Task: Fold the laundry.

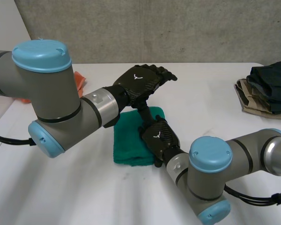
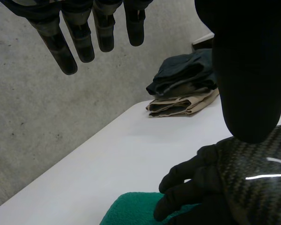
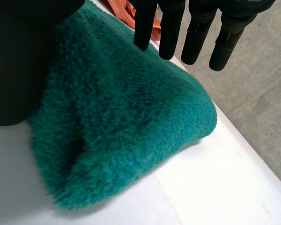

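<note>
The green towel (image 1: 130, 143) lies folded into a thick pad near the middle of the white table (image 1: 203, 110), between the two arms.

The left arm (image 1: 61, 108) reaches in from its side with the elbow raised. The left hand (image 1: 139, 82) is held in the air above the towel's far edge, back of the hand upward, fingers (image 1: 166, 74) pointing across the table. In the left wrist view these fingers (image 2: 68, 47) are straight and slightly apart, the thumb (image 2: 250, 70) stands off from them, and they hold nothing.

The right arm (image 1: 210, 168) comes in low from the near side. The right hand (image 1: 158, 136) sits low on the towel's right part, palm down. In the right wrist view its fingers (image 3: 171, 33) run straight, a little spread, over the pile of the towel (image 3: 126, 108). The thumb (image 3: 23, 61) is at the towel's edge. None of them pinches the cloth. From the left wrist view the right hand (image 2: 253, 183) is seen with its fingertips bent down onto the towel (image 2: 131, 208).

An orange cloth (image 1: 78, 80) lies behind the left arm. A stack of folded clothes (image 1: 269, 91), dark over tan, sits at the table's far right edge, well apart from the towel
</note>
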`<state>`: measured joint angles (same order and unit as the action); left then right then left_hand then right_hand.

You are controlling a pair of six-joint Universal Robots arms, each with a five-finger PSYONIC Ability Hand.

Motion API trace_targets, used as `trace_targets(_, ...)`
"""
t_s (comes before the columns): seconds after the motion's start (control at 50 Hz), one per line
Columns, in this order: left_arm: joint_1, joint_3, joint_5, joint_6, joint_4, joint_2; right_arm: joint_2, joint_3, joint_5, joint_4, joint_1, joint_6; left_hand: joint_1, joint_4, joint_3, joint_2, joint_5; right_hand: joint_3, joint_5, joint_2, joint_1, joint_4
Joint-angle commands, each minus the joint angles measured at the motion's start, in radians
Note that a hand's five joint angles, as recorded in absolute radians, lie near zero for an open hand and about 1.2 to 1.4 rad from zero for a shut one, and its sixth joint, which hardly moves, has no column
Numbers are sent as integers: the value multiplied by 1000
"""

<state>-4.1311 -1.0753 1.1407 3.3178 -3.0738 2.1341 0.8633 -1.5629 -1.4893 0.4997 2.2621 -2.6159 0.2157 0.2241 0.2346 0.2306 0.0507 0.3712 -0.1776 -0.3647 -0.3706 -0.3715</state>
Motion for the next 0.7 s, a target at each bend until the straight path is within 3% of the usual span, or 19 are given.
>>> trace_targets(0.02, 0, 5, 7, 0, -3, 3, -20, 49, 1, -1, -6, 31, 18, 10, -1, 3, 9, 142, -161, -149, -143, -142)
trace_targets(0.3, -8, 11, 7, -1, -3, 6, -60, 119, 7, -3, -6, 23, 21, 13, 2, 6, 12, 304, -323, -310, -304, -304)
trace_targets(0.38, -9, 11, 7, 0, -3, 6, -64, 141, 10, -1, -7, 22, 21, 13, 2, 6, 12, 599, -618, -606, -600, -599)
trace_targets(0.4, -9, 11, 7, 0, -3, 6, -63, 147, 18, 0, -7, 22, 21, 13, 2, 6, 12, 897, -916, -903, -897, -897)
trace_targets(0.42, -11, 11, 7, 0, -3, 4, -64, 149, 26, 2, -7, 22, 21, 13, 2, 6, 12, 1024, -1043, -1030, -1024, -1023)
trace_targets(0.58, -29, 12, 8, 0, -3, -6, -15, 194, 32, 76, -21, -10, 18, 10, -1, 3, 9, 1025, -1044, -1032, -1026, -1025)
trace_targets(0.7, -51, 44, 11, -1, -6, -34, 51, 269, 38, 97, -142, -52, 21, 13, 2, 6, 12, 1025, -1044, -1032, -1026, -1025)
